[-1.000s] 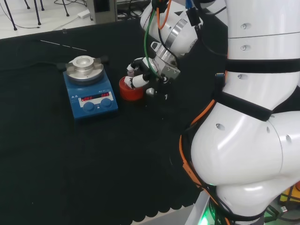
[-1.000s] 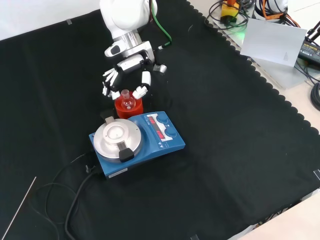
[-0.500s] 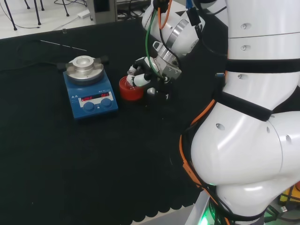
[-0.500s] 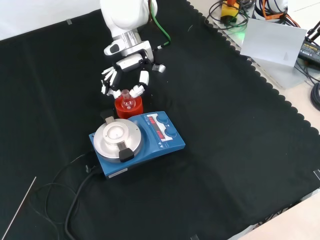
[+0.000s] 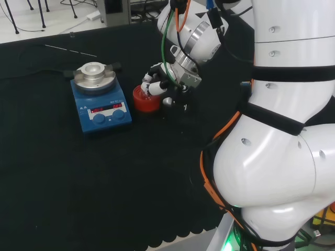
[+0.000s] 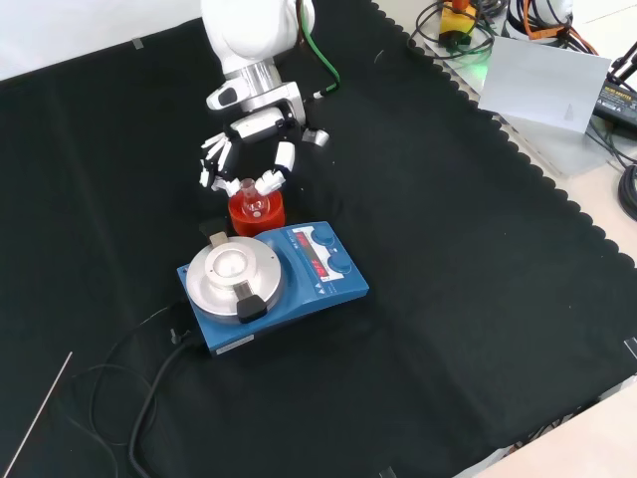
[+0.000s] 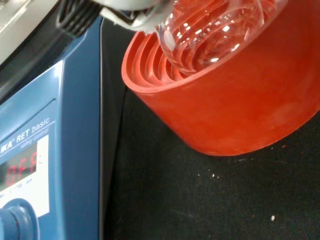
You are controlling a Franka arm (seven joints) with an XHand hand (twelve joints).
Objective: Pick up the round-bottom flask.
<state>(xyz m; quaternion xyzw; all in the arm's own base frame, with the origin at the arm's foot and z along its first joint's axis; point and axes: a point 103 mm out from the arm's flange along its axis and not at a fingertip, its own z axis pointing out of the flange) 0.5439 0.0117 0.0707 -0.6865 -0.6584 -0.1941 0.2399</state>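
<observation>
Flask (image 6: 250, 199) in red stand (image 6: 256, 214) — hand (image 6: 244, 159) curled just above.

Picture edge cuts off the flask's (image 7: 215, 35) neck.

Clear glass flask (image 6: 251, 203), round-bellied with a short neck, seated upright in a red ribbed stand (image 6: 261, 215) on the black surface (image 6: 448, 299). In the front view, just beyond the far edge of the blue hotplate (image 6: 274, 278), almost touching it; in the head view, flask (image 5: 148, 90) and stand (image 5: 145, 100) just right of the hotplate (image 5: 100, 106). In the wrist view, rounded belly (image 7: 215, 35) nested among the stand's (image 7: 235, 110) inner ribs, red showing through the glass. No visible contents.
</observation>
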